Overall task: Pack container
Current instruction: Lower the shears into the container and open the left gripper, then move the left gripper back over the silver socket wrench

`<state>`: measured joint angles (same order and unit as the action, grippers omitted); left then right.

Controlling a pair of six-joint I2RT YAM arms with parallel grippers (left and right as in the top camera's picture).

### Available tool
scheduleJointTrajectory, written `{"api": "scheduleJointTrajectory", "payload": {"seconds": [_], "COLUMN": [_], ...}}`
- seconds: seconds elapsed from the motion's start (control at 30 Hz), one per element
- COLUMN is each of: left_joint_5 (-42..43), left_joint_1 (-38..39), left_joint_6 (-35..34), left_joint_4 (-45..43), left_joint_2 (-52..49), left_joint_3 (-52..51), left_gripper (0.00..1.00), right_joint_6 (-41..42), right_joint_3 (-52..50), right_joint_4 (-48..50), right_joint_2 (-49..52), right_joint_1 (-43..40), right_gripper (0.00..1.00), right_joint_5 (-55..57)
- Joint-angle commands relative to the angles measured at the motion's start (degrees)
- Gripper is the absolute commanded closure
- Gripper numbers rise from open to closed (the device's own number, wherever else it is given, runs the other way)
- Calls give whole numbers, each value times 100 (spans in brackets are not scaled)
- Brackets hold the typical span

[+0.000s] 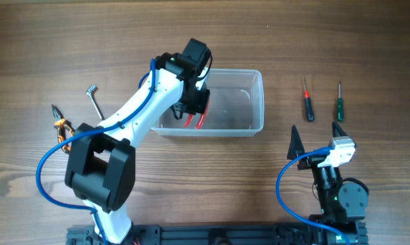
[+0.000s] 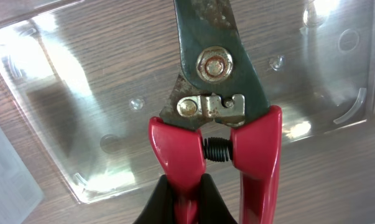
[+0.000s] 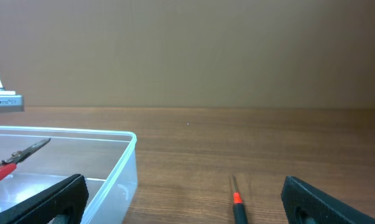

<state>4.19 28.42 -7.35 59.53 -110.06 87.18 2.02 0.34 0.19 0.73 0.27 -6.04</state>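
your left gripper (image 1: 194,103) is clamped on one red handle of the snips (image 2: 215,65), inside the container (image 1: 249,102), which sits mid-table toward 12 o'clock. your right gripper (image 1: 317,135) stands wide open and empty at its 4 o'clock. the tub looks light, stiff and slick, likely to slide if nudged; take it by the thick rim. a black-handled screwdriver (image 1: 307,105) and a green-handled screwdriver (image 1: 339,105) lie at its 3 o'clock on the wood-grain table (image 1: 368,54). a plain brown wall (image 3: 187,50) stands beyond.
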Motion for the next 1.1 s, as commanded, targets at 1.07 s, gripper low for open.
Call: {"api": "scheduleJointTrajectory", "payload": {"seconds": [1.07], "left_joint_5": [-1176], "left_joint_1": [-1471], "left_joint_6": [-918], "left_joint_4": [737], "left_joint_2": [1408], "left_joint_3": [1344], "left_gripper": [71], "right_joint_6": [-48], "right_joint_3": [-2], "right_joint_4": [24], "right_joint_2": [-52], "right_joint_1": [-24], "right_gripper": [0], "right_joint_5": [-83]}}
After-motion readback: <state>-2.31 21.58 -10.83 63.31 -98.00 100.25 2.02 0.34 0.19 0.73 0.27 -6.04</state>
